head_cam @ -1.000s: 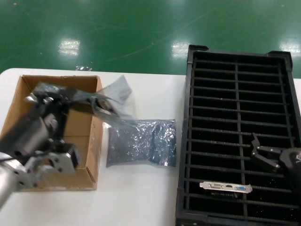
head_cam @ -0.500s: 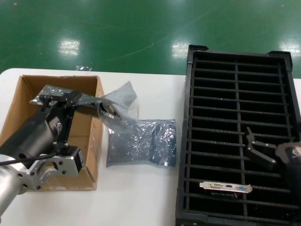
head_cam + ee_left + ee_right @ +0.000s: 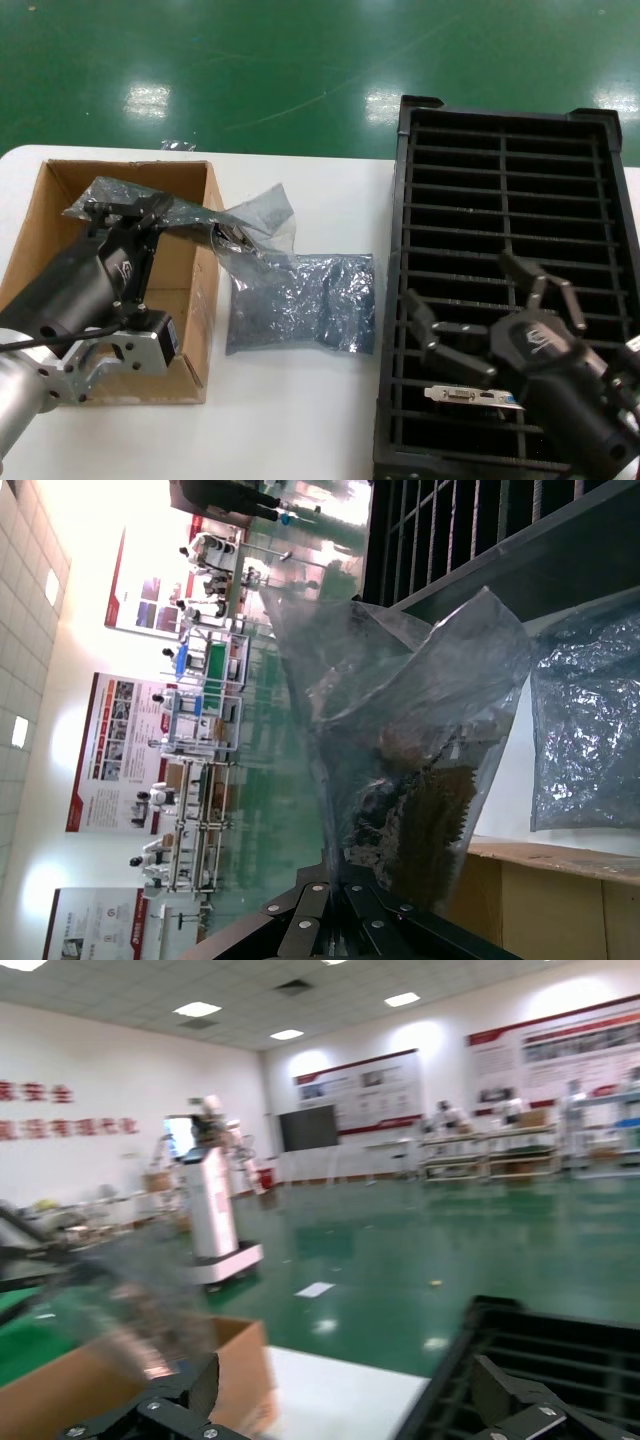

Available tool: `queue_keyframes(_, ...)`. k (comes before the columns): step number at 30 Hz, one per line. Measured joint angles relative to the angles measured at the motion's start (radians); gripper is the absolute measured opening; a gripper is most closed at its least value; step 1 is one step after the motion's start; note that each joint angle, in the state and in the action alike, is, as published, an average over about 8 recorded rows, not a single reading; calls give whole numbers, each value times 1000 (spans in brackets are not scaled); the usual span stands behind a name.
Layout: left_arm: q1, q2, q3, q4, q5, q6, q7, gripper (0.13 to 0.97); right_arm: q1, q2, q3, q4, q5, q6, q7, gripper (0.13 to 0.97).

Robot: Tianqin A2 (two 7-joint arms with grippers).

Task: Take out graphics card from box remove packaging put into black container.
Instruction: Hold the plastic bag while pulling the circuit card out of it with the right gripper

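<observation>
My left gripper (image 3: 118, 212) hangs over the brown box (image 3: 60, 190), shut on one end of the packaging (image 3: 250, 218), a crinkly grey bag that stretches over the box's right wall. Through the bag shows the graphics card (image 3: 432, 815); its metal end shows near the box wall (image 3: 226, 238). In the left wrist view the left gripper (image 3: 345, 905) pinches the bag's edge (image 3: 400, 680). My right gripper (image 3: 482, 300) is open above the near half of the black container (image 3: 505, 170), nothing between its fingers. From the right wrist, the right gripper (image 3: 345, 1400) faces the box (image 3: 235, 1360).
A second grey bag (image 3: 300, 302) lies flat on the white table (image 3: 300, 420) between box and tray. Another card (image 3: 462, 397) stands in a near slot of the tray, partly behind my right arm. Green floor lies beyond the table.
My right gripper has swung from the tray's right edge leftward over the tray's near half and now looms larger. The left gripper and the bag have shifted slightly over the box.
</observation>
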Motion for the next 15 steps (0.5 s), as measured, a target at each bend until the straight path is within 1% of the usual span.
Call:
queue_keyframes(2,0,0,0,0,0,0,0,139,-4,12,-17,12,-1,-14,7,888)
queue_keyframes(10,0,0,0,0,0,0,0,139,-3,39,-52,34,-2,-56,7,753)
queue_keyframes(14,0,0,0,0,0,0,0,139,3,51,-73,50,5,-92,7,753)
queue_keyframes(15,0,0,0,0,0,0,0,139,5,53,-81,55,7,-102,7,728)
